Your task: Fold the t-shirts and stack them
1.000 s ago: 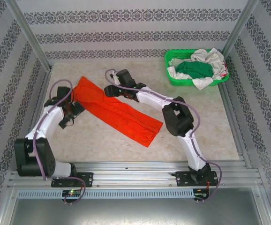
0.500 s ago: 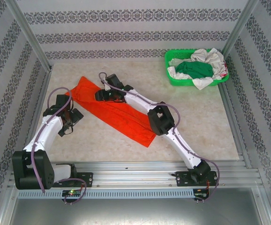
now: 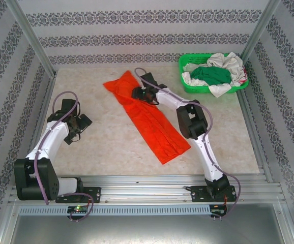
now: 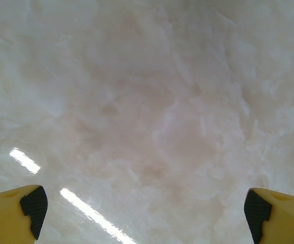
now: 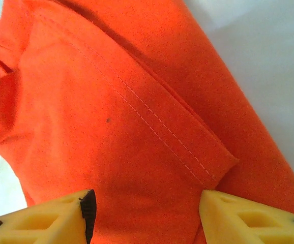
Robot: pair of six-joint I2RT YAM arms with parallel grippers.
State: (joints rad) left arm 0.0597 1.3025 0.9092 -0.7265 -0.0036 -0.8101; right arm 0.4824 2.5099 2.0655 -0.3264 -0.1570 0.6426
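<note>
Orange t-shirt point(image 3: 152, 127) shifted rightward, right claw point(image 3: 136, 93) over far end

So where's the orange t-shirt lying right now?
In the top view the orange-red t-shirt lies as a long diagonal strip mid-table, left of the green basket, with the right gripper over its far end.

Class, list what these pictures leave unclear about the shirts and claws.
Right wrist view: whether the right claw pinches the orange t-shirt or rests on it; the claw itself hides the contact.
Top view: what lies lower in the green basket; the dark green t-shirt and white t-shirt cover it.
</note>
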